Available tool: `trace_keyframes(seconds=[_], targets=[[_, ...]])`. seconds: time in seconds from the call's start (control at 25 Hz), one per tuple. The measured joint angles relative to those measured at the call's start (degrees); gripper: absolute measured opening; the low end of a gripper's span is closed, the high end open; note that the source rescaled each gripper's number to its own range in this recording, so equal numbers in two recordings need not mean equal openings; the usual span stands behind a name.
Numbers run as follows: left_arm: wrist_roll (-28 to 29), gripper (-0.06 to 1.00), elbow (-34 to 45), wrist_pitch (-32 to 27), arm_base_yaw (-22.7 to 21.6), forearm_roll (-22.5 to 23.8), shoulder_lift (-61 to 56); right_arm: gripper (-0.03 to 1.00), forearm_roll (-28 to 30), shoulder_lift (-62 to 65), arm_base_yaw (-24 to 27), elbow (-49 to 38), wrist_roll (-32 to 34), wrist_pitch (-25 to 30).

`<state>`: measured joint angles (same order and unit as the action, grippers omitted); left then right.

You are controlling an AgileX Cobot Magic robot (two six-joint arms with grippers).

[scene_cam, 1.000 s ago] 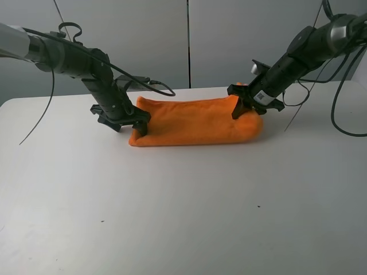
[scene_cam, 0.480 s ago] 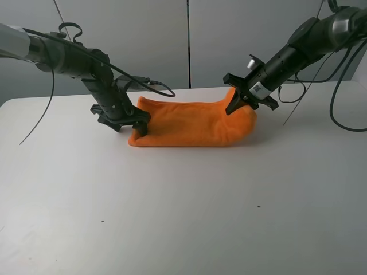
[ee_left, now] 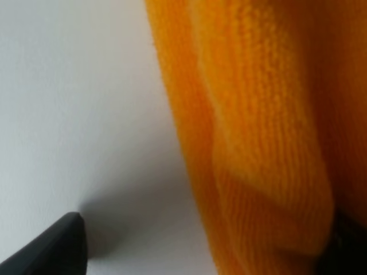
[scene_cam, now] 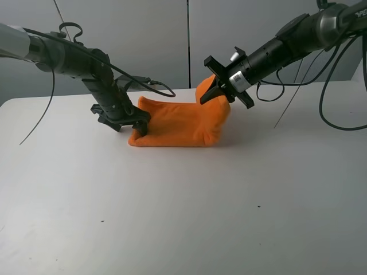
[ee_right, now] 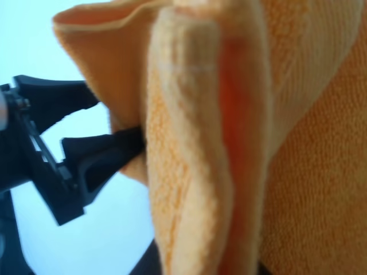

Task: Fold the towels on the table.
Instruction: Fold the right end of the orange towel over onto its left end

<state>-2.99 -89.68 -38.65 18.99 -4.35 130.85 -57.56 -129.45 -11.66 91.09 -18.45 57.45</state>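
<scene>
The orange towel (scene_cam: 172,125) lies folded lengthwise at the back middle of the white table (scene_cam: 183,217). My left gripper (scene_cam: 139,126) rests at the towel's left end. In the left wrist view its dark fingertips (ee_left: 54,249) stand wide apart, straddling the towel's thick edge (ee_left: 258,143), with bare table between one finger and the cloth. My right gripper (scene_cam: 218,91) is shut on the towel's right end and holds it raised above the table, over the towel's middle. In the right wrist view the towel (ee_right: 200,143) fills the middle and right of the frame, and the dark fingers show plainly at the left.
Black cables hang off both arms; one loops near the table's back edge (scene_cam: 163,89) behind the towel. A grey wall panel (scene_cam: 189,40) stands behind the table. Tiny dark specks (scene_cam: 258,207) dot the table's front.
My right gripper has lifted the towel's right end and carried it to the left, so the towel on the table is shorter. My left gripper has not moved.
</scene>
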Motion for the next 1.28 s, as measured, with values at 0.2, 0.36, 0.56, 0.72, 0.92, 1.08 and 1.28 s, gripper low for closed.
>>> trace_keyframes(seconds=[0.2,0.36,0.56,0.72,0.92,1.08,1.28], targets=[[0.0,1.0,0.0,0.0,0.0,0.0,0.0,0.04,-3.02,0.0,-3.12,0.0,3.29,-2.49],[0.0,1.0,0.0,0.0,0.0,0.0,0.0,0.04,-7.6,-1.04,-5.04,0.0,3.97,-5.0],[0.0,1.0,0.0,0.11,0.0,0.0,0.0,0.04,-12.48,-2.51,-7.72,0.0,4.32,-8.39],[0.0,1.0,0.0,0.11,0.0,0.0,0.0,0.04,-15.42,-4.04,-9.12,0.0,4.56,-10.08],[0.0,1.0,0.0,0.11,0.0,0.0,0.0,0.04,-19.8,-5.47,-9.75,0.0,4.41,-12.48],[0.0,1.0,0.0,0.11,0.0,0.0,0.0,0.04,-20.32,-6.69,-9.75,0.0,4.15,-12.85],[0.0,1.0,0.0,0.11,0.0,0.0,0.0,0.04,-20.41,-7.95,-10.01,0.0,3.2,-13.75]])
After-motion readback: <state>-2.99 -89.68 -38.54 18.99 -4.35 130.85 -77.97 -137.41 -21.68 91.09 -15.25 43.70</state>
